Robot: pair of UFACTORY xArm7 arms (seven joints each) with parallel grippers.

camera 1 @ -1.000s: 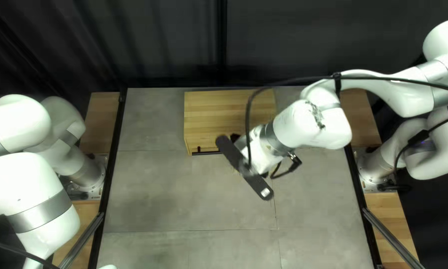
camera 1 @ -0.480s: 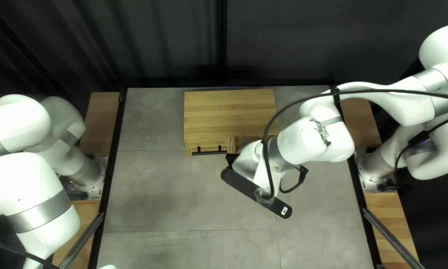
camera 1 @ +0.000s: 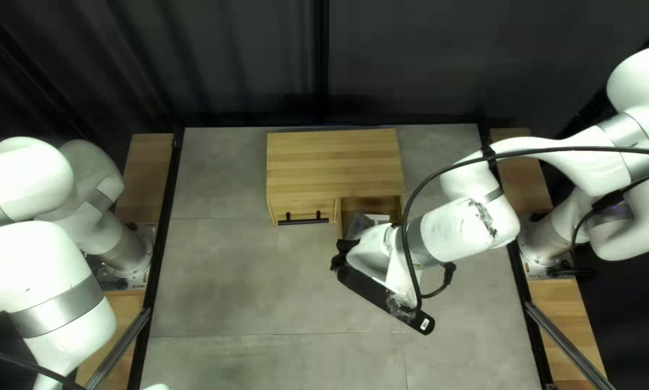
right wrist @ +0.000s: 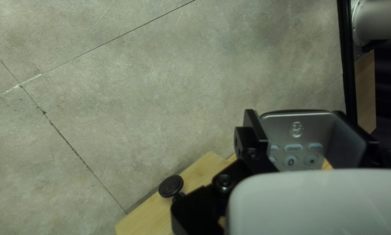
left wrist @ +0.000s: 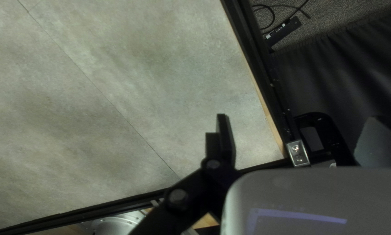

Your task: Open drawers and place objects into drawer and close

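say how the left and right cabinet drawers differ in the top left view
The left drawer is shut, while the right drawer stands open. The left drawer's inside is hidden; the right drawer shows a white item inside. Both are wood, in the same cabinet.

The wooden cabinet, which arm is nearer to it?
Right. My right arm is in front of the cabinet; my left arm is at the left edge of the table.

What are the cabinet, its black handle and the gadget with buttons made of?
The cabinet: satin light wood, judging by its joined strips. The handle: slim, evenly black, probably painted metal, possibly plastic. The gadget: silvery, smooth with a soft sheen, likely plastic, maybe metal.
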